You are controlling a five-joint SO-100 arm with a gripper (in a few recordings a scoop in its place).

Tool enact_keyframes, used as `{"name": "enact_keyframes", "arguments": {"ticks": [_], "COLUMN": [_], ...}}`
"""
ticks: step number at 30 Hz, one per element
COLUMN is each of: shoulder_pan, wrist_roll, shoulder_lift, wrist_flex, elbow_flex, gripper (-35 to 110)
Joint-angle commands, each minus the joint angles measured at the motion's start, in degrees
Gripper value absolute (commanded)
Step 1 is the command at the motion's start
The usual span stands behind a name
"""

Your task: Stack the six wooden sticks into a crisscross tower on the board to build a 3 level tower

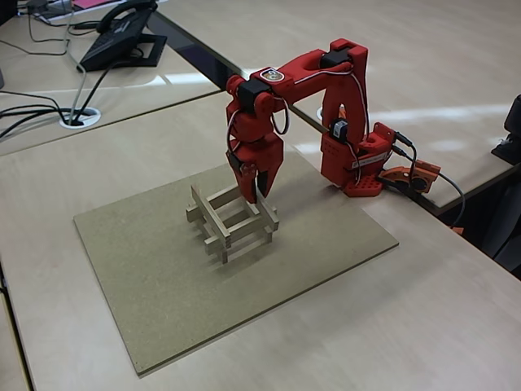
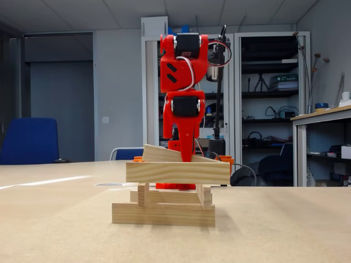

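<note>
On the brown board point(image 1: 163, 277) stands the tower point(image 1: 230, 230) of pale wooden sticks, crossed in layers; in the low fixed view the tower point(image 2: 164, 205) fills the foreground. One top stick point(image 1: 207, 215) lies flat on its left side. My red gripper point(image 1: 254, 194) reaches down from above onto the other top stick point(image 1: 267, 213), fingers closed around it. Seen from low down, that stick point(image 2: 159, 153) is tilted, left end raised, behind the front stick point(image 2: 178, 172), with the gripper point(image 2: 189, 156) on it.
The arm's base point(image 1: 358, 167) is clamped at the desk edge behind the board, with an orange part and cable point(image 1: 415, 175) beside it. A desk phone point(image 1: 122, 37) and a cable grommet point(image 1: 81, 118) sit far left. Pale desk surrounds the board.
</note>
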Motion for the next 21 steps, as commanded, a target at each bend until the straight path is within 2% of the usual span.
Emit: {"name": "enact_keyframes", "arguments": {"ticks": [1, 21], "shoulder_pan": [0.09, 0.18], "wrist_roll": [0.53, 2.29], "shoulder_lift": [0.53, -0.35], "wrist_flex": [-0.09, -0.44], "elbow_flex": [-0.97, -0.26], "gripper": [0, 6]}}
